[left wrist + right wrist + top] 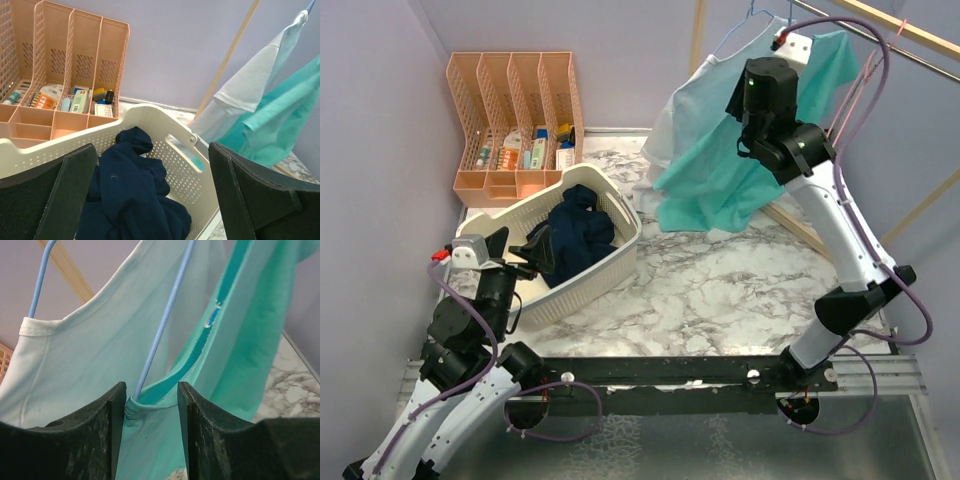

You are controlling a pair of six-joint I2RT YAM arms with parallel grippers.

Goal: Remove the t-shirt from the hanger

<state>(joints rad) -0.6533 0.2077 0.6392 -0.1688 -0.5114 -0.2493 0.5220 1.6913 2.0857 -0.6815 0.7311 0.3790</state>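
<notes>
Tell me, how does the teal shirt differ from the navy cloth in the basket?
The teal shirt hangs on a blue hanger; the navy cloth lies crumpled in the white basket. The teal shirt's collar sits between the fingers of the right end effector; the navy cloth is untouched, with the left end effector open nearby. Both are soft clothing.
</notes>
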